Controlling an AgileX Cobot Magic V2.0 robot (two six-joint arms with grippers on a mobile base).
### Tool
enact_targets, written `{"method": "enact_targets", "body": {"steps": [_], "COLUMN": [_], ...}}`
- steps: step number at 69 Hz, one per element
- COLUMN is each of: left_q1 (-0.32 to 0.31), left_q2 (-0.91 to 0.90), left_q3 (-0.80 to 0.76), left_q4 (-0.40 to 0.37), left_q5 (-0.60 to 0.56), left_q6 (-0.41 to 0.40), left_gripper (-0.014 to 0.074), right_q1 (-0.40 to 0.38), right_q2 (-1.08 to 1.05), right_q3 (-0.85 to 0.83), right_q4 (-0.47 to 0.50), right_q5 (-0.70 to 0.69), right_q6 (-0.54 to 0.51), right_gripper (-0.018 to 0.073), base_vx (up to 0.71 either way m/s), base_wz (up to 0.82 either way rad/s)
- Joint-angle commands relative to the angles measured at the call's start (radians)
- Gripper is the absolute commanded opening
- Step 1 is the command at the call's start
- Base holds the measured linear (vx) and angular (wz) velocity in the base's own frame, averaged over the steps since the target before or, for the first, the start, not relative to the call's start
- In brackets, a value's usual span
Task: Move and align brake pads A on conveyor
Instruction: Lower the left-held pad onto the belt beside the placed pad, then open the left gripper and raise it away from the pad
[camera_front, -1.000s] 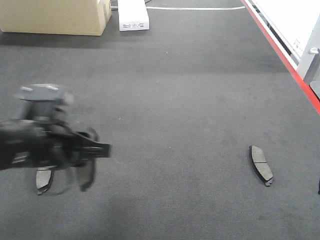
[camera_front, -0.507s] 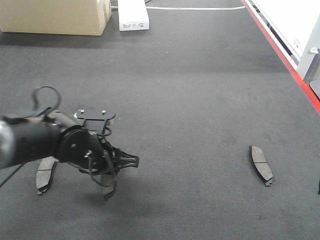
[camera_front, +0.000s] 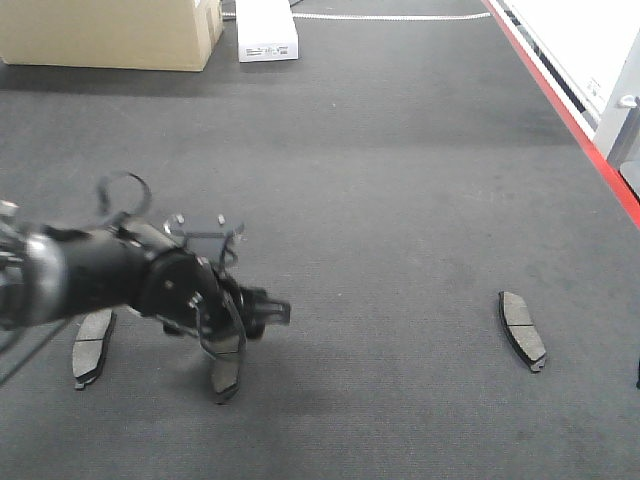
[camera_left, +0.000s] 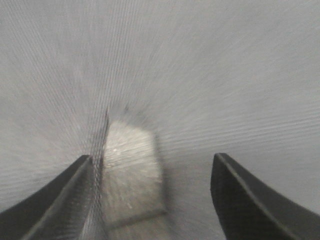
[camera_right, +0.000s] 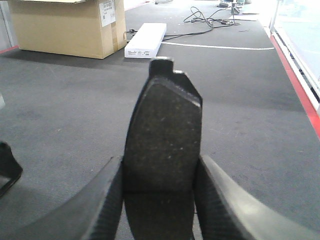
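While the left gripper (camera_front: 232, 345) hangs low over the conveyor (camera_front: 400, 180) near its near-left corner, a brake pad (camera_front: 226, 372) lies under its tips; the wrist view is blurred, but it shows the two fingers (camera_left: 55, 200) spread wide with the pad (camera_left: 132, 172) on the belt between them, close against the left-hand one and clear of the other; so the jaws stand apart and grip nothing. To do this step well, I judge the arm should lift straight up without dragging the pad, since the felt-like belt would catch its edge and turn it out of line with the second pad (camera_front: 92, 345) lying just beside it toward the left edge. A third pad (camera_front: 523, 330) rests well apart near the red right edge, tilted against the belt's run; it will want turning as well as carrying. The right gripper (camera_right: 160, 200) is clamped on a fourth pad (camera_right: 162, 150), held upright between curved, ribbed black fingers (camera_right: 220, 200); its face is dark, grainy and speckled, with a small square tab at the top. The pads are flat, curved oblongs with a paler face split by a groove; the belt is matt charcoal fabric. A cardboard box (camera_front: 110, 30) and a white carton (camera_front: 267, 30) sit at the far edge.
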Motion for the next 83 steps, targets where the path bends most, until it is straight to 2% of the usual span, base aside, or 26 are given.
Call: {"method": "enact_targets", "body": {"steps": [1,12,31,42,59,69,83], "left_q1": [-0.020,-0.062,-0.135,-0.175,-0.180,-0.180,-0.180], "left_q2": [-0.136,-0.284,-0.539,-0.712,-1.069,-1.282,-1.563], "left_q3": [-0.026,-0.026,-0.024,0.061,0.289,0.407,0.523], "left_q4": [0.039,0.127,0.221,0.294,0.288,0.276,0.208], "left_q5": [-0.011,0.063,0.195,0.204,0.160,0.175,0.184], "left_q6": [-0.005,-0.011,-0.031,-0.031,-0.008,0.064,0.190], "left_gripper": [0.0465,0.0430,0.0391,0.0391,0.0391,0.0391,0.0391], "right_q1": [-0.007,-0.007,-0.007,-0.007,-0.007,-0.007,-0.007], "right_q2": [0.008,0.008,0.008,0.008,0.008,0.008,0.008], "right_q3": [-0.026,-0.026,-0.026,-0.026,-0.026,-0.026,-0.026], "right_q4": [0.005,0.005,0.005,0.005,0.005,0.005,0.005], "right_q5": [-0.093,-0.093,-0.093,-0.093,-0.093,-0.093,-0.093], "right_q6": [-0.007,-0.007,-0.007,-0.007,-0.007,-0.007,-0.007], "right_gripper": [-0.0005,-0.0005,-0.0005,-0.0005,-0.0005,-0.0005,-0.0005], "base_vx": [0.00,0.00,0.00,0.00,0.00,0.00,0.00], "base_wz": [0.00,0.00,0.00,0.00,0.00,0.00,0.00]}}
